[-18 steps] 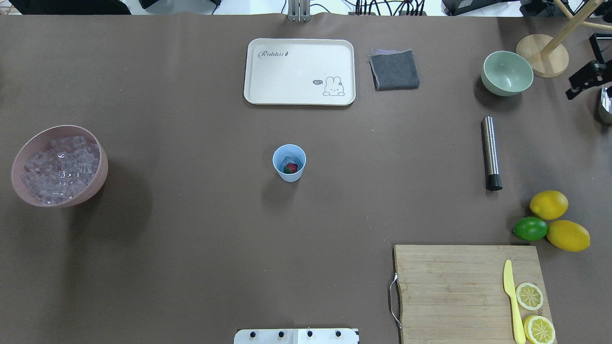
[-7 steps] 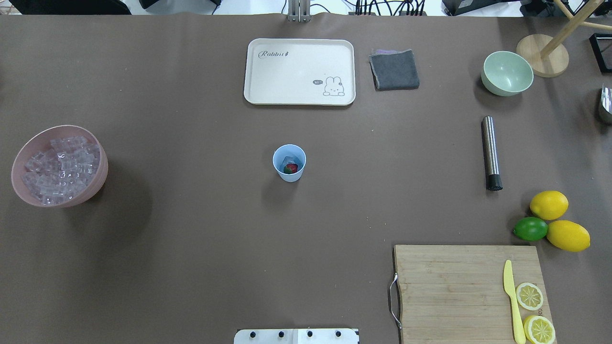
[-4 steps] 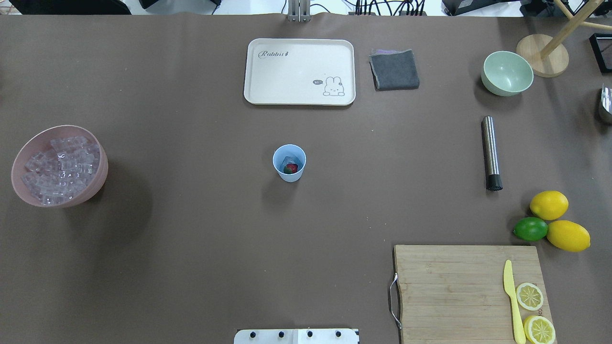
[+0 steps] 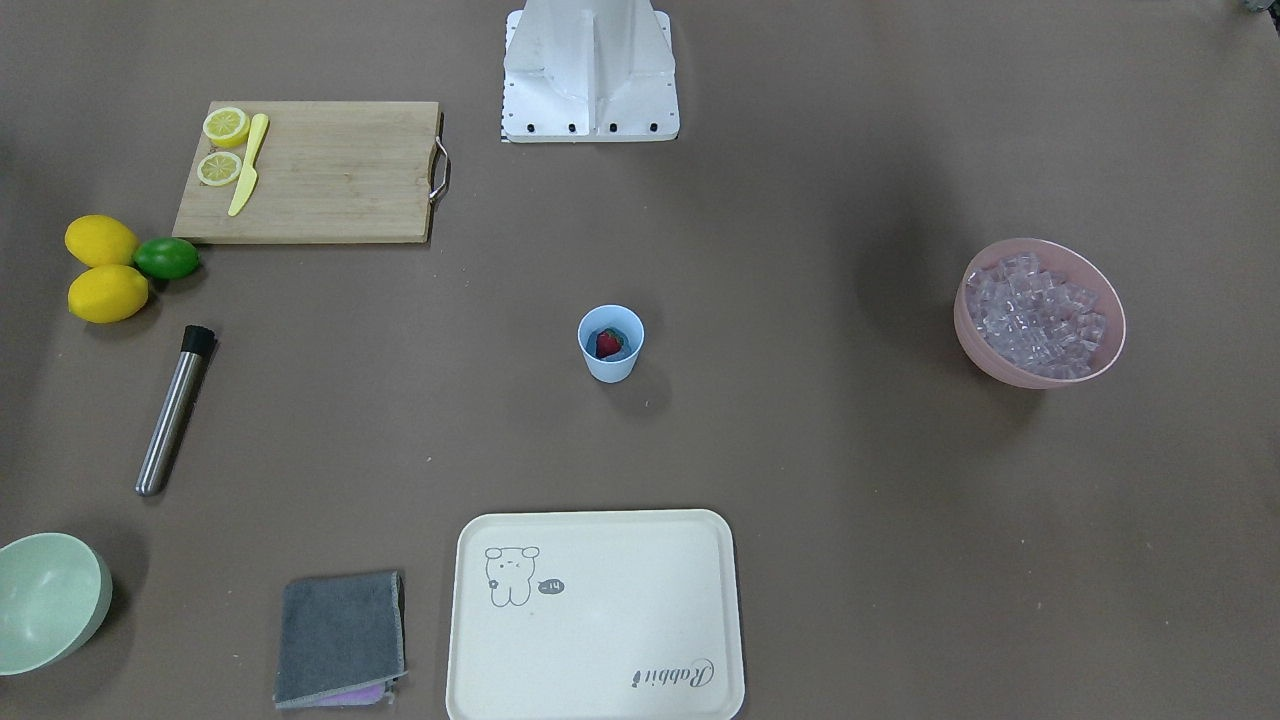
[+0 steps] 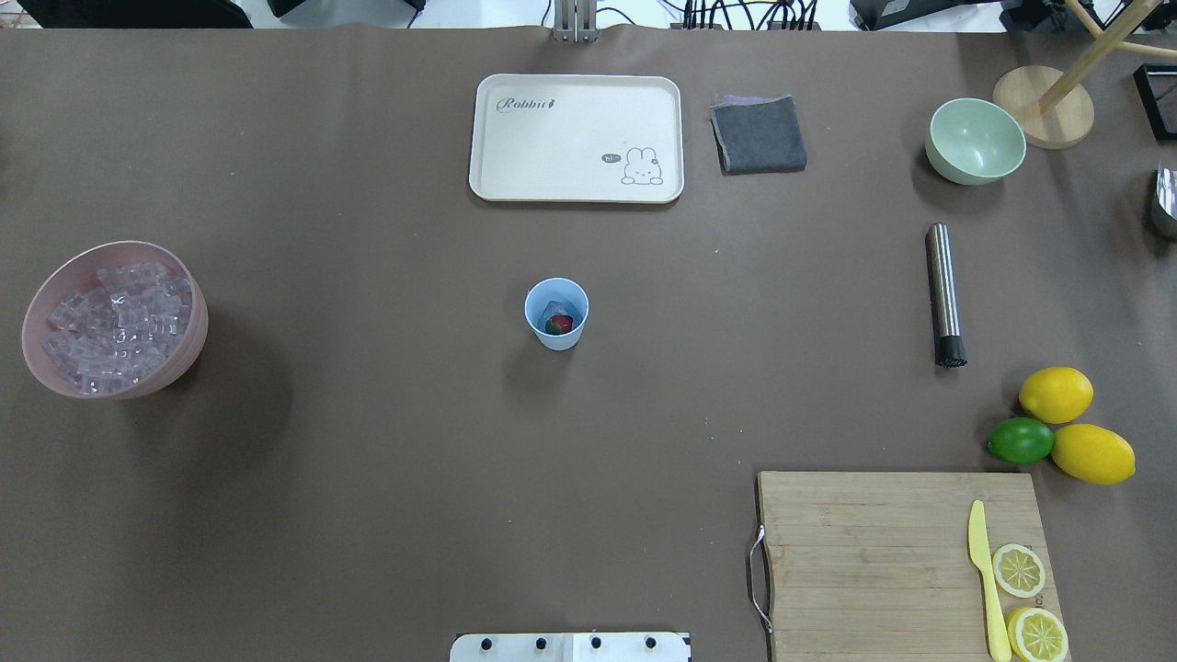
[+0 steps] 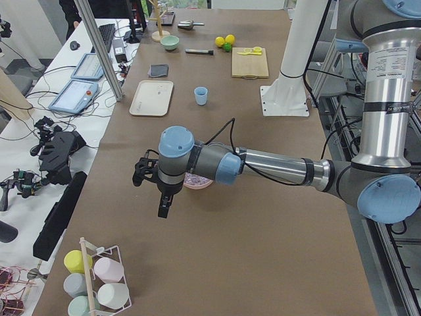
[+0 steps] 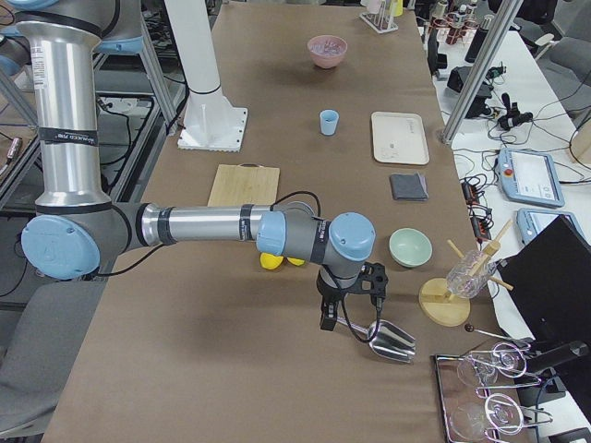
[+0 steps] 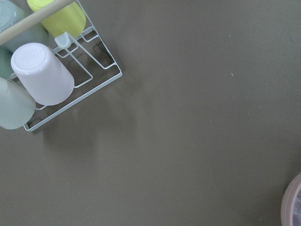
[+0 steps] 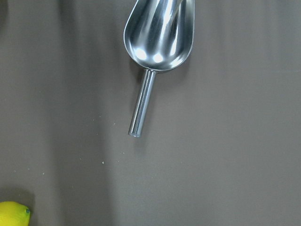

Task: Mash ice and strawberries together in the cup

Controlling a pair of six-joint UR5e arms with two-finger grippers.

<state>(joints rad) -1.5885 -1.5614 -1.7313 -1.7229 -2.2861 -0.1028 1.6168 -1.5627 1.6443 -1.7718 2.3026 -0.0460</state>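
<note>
The light-blue cup [image 5: 556, 314] stands upright mid-table, also seen in the front-facing view [image 4: 610, 343]. Inside it lie a red strawberry [image 5: 558, 324] and a clear ice cube [image 5: 553, 308]. More ice [image 5: 115, 317] fills the pink bowl [image 5: 37, 359] at the left. My left gripper [image 6: 148, 176] hovers past that bowl near the table's left end. My right gripper [image 7: 351, 297] hangs over a steel scoop [image 9: 160, 33] at the right end. Both grippers are far from the cup, and I cannot tell whether either is open or shut.
A steel muddler [image 5: 943, 294] lies right of the cup. Two lemons and a lime [image 5: 1021, 439], a cutting board [image 5: 864, 561] with a knife and lemon slices, a green bowl [image 5: 975, 140], a grey cloth [image 5: 759, 134] and a cream tray [image 5: 577, 138] surround it. A cup rack [image 8: 42, 75] is at the left end.
The black gripper part at the overhead view's right edge has left that view. The cup, strawberry and bowl have not moved.
</note>
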